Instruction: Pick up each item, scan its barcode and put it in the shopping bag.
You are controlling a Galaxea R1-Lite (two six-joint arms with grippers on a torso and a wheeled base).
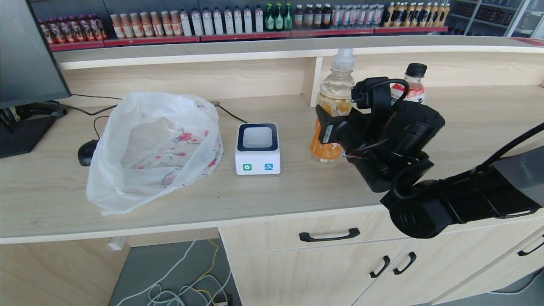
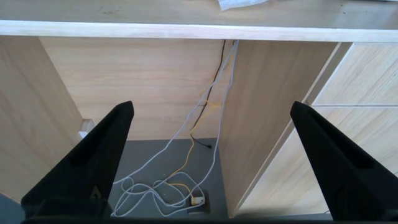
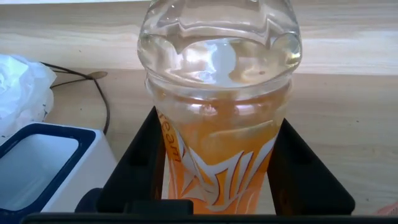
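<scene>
Clamping the clear plastic orange-drink bottle (image 1: 335, 91) at mid-height, upright on the wooden tabletop (image 1: 297, 187), the right jaws should lift straight, then face its barcode to the white box scanner (image 1: 257, 148) beside them; left jaws stand apart.

left hand (image 2: 212, 106): raised, spread wide | right hand (image 3: 219, 118): clamped on bottle (image 1: 335, 91)

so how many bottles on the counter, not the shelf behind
2. An orange bottle in the right gripper, right of the scanner; a black-capped bottle behind the gripper, partly hidden. More may be hidden.
</scene>
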